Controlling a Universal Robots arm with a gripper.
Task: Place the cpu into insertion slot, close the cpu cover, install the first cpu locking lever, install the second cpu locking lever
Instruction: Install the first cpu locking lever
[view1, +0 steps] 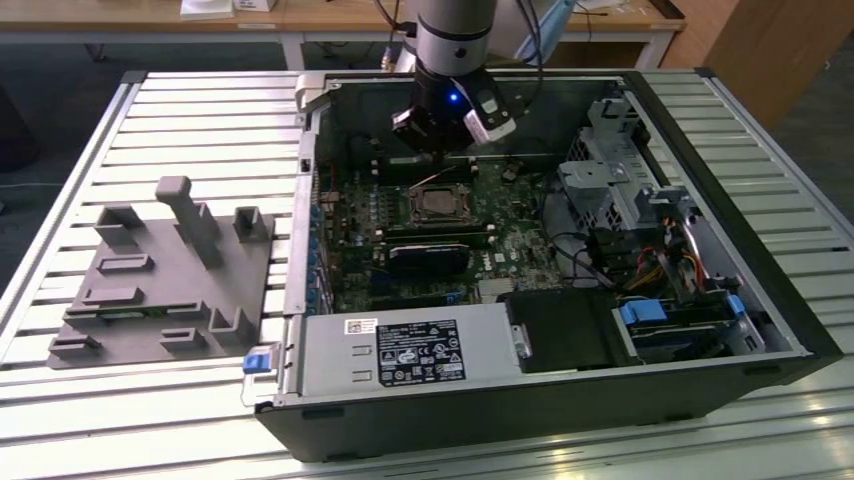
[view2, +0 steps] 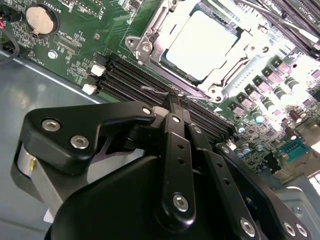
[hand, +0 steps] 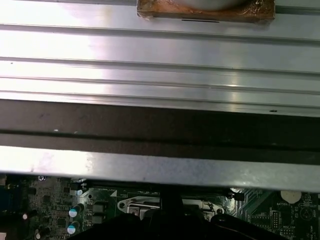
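— Where is the cpu (view2: 202, 44) sitting?

— It is lying flat inside the insertion slot (view2: 150, 31) on the green board, and the cpu cover (view2: 240, 47) is lying down around it, its window framing the pale chip top. In the exterior view the socket (view1: 438, 204) is showing near the middle of the board, inside the open computer case (view1: 694, 330).

— And the gripper (view2: 176, 100)?

— It is hanging just beside the socket, over the black memory slots (view2: 127, 80) that run along the socket's edge. Its fingers (view2: 172, 107) are pressing together, tips closed, right at a thin wire lever (view2: 155, 90) next to the socket; whether they are actually pinching that wire, I cannot tell.

— Anything outside the case?

— A grey fixture block (view1: 160, 275) is resting on the slatted table (view1: 174, 110), well apart from the socket.
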